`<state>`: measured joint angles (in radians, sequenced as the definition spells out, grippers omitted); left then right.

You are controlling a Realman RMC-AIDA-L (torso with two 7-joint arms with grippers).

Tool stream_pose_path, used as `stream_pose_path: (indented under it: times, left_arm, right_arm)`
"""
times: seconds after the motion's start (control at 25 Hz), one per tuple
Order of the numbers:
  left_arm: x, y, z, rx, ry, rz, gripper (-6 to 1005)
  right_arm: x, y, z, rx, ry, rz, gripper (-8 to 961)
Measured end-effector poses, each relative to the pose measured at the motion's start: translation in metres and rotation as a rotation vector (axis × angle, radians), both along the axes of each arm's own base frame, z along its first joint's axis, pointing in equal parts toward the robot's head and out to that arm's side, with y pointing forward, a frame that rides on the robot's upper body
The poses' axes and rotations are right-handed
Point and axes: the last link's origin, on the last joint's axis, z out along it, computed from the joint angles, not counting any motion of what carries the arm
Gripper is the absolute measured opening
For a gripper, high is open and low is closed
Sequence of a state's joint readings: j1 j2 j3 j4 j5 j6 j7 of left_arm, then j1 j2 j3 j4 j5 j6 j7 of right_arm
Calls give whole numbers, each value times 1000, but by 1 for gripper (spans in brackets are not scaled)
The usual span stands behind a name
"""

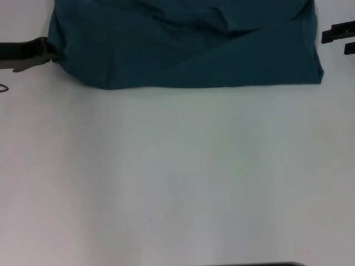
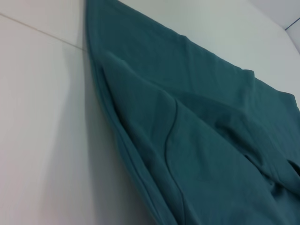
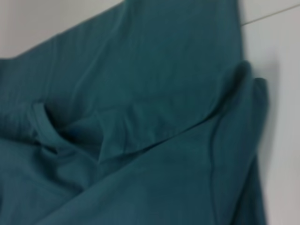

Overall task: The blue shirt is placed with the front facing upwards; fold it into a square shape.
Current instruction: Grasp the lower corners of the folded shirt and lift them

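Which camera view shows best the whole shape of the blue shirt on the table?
The head view: the blue shirt lies as a wide folded block, its near edge and both sides visible, the left gripper at its left edge, the right gripper apart on the right. The wrist views show only close folds and seams.

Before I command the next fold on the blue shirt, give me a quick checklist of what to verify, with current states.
1. Dark teal-blue cotton shirt lies on the white table: ok.
2. Near folded edge straight: ok.
3. Top layers flat: not ok, creases and overlapping folds show.
4. Left end effector at the shirt's left edge: ok; whether it grips, cannot tell.
5. Right end effector clear of the fabric, beside the right edge: ok.
6. Square shape reached: cannot tell, the far part is out of view.
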<state>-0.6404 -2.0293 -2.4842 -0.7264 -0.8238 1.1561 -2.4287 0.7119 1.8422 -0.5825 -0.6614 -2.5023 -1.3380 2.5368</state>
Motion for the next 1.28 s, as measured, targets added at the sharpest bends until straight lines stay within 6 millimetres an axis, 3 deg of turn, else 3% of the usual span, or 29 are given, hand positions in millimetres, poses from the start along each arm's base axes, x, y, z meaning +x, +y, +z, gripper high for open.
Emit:
stream_pose_path:
  times: [0.2,0.48,0.96,1.12,1.28]
  left_arm:
    - [1,0,0,-1,0,-6,-1]
    - [4,3,-2,4,1,-14,-1]
    - [7,4,-3,5,1,-27,-1]
    - [8,5,-3,6,-1,-28,-2]
    - [9,5,-3,5,-1,-32,-2]
  right_arm:
    - [-7,4,-18,-49,-11,10,838]
    - [2,3,-36,-59,-35,-20,838]
    - [-5,5,-65,-75,-48,8,754]
    - [-6,5,-68,-94,-56,4,727]
    - [-7,6,-58,-47,-38,14,699]
